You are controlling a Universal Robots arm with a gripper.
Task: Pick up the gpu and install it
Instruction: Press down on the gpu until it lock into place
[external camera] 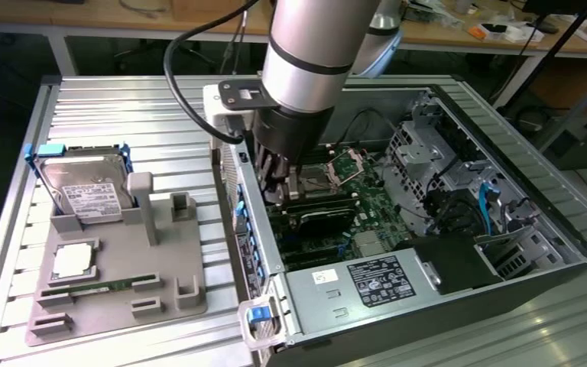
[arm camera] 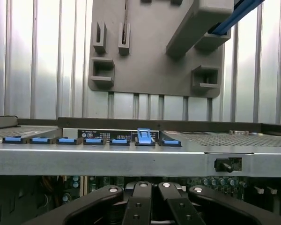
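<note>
The gpu [external camera: 314, 216] lies low inside the open computer case [external camera: 538, 252], on the green motherboard [external camera: 375, 191], directly under the gripper [external camera: 276, 183]. The fingers [arm camera: 140, 206] are drawn together with no gap between them, reaching down at the card's near end. Whether they pinch its edge or only press on it cannot be told from the exterior view.

The main risk, by judgement, is a card that sits crooked. If its edge is not lined up with the slot, a push from closed fingers at one end could seat that end and leave the other riding high, or load the board beneath it. The metal end of the card also has to meet the rear wall of the case [arm camera: 131, 157], near the row of blue clips [arm camera: 145, 137]. A snag there would hold it off its seat. A sideways drag by the arm could scrape neighbouring parts on the motherboard.

The card reads as a long, dark, flat block with a black cover, standing on its long edge, upright to the board. Its metal end is hidden behind the gripper.

On the ribbed table [external camera: 120, 107] outside the case, a gray holder [external camera: 120, 290] carries a hard drive [external camera: 88, 191].
</note>
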